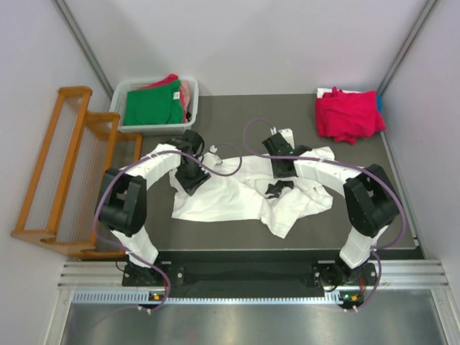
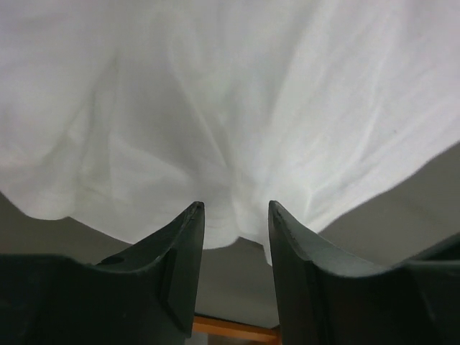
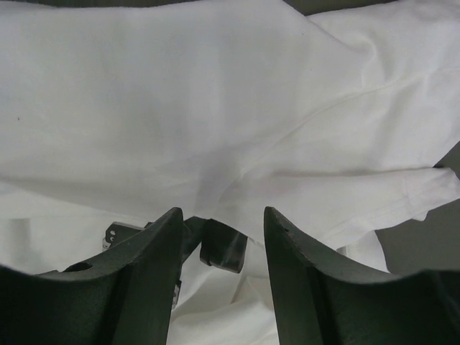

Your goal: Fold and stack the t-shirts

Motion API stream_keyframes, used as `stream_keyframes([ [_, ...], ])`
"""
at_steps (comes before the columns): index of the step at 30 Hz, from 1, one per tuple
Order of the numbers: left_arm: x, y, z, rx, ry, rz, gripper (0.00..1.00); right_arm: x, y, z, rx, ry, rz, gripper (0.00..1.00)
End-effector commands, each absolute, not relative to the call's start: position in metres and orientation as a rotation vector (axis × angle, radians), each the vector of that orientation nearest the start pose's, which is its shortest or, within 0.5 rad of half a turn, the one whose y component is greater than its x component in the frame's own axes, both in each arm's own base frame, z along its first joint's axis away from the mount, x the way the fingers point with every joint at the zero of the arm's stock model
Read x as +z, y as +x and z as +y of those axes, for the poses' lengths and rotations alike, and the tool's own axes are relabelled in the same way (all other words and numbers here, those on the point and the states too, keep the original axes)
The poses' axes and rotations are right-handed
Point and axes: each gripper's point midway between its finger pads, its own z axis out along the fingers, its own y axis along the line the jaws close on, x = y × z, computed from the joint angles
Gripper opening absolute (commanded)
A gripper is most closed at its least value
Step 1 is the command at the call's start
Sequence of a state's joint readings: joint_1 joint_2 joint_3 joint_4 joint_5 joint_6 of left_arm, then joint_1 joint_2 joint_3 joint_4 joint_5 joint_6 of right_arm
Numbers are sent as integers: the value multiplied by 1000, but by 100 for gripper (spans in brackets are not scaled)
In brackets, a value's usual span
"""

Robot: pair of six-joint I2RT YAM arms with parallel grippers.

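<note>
A crumpled white t-shirt [image 1: 230, 200] lies spread on the dark table [image 1: 237, 108]. My left gripper [image 1: 192, 181] is open at the shirt's upper left part. In the left wrist view [image 2: 236, 205] its tips stand at a hanging edge of the white cloth [image 2: 215, 108], not closed on it. My right gripper [image 1: 279, 189] is open over the shirt's right half. In the right wrist view [image 3: 221, 210] the white cloth [image 3: 215, 108] fills the frame, and the shirt's black print [image 3: 224, 244] shows between the fingers under a fold.
A pile of red t-shirts [image 1: 348, 115] lies at the table's back right. A white bin [image 1: 192, 85] at the back left holds folded green [image 1: 152, 104] and red shirts. A wooden rack [image 1: 57, 165] stands left of the table.
</note>
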State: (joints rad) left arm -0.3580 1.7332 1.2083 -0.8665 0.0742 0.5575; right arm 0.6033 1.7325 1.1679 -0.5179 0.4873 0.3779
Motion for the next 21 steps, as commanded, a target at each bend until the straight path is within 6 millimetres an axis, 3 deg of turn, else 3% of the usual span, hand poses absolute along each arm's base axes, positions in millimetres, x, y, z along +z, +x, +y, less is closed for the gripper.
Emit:
stream_keyframes([
  [1,77,252,-113,-350,1542,2615,45,89,364,153,-237,-61,2418,49],
  [5,69,208,-95,-473,1767,2724,44,91,367,153,-238,-61,2414,49],
  [8,56,197,-82,-431,1805,2814,43,94,370,154,-234,-60,2412,49],
  [16,56,240,-88,-194,1558,2708,50,98,372,151,-231,-53,2407,49],
  [21,62,246,-83,-103,1501,2626,54,96,372,152,-226,-57,2411,49],
])
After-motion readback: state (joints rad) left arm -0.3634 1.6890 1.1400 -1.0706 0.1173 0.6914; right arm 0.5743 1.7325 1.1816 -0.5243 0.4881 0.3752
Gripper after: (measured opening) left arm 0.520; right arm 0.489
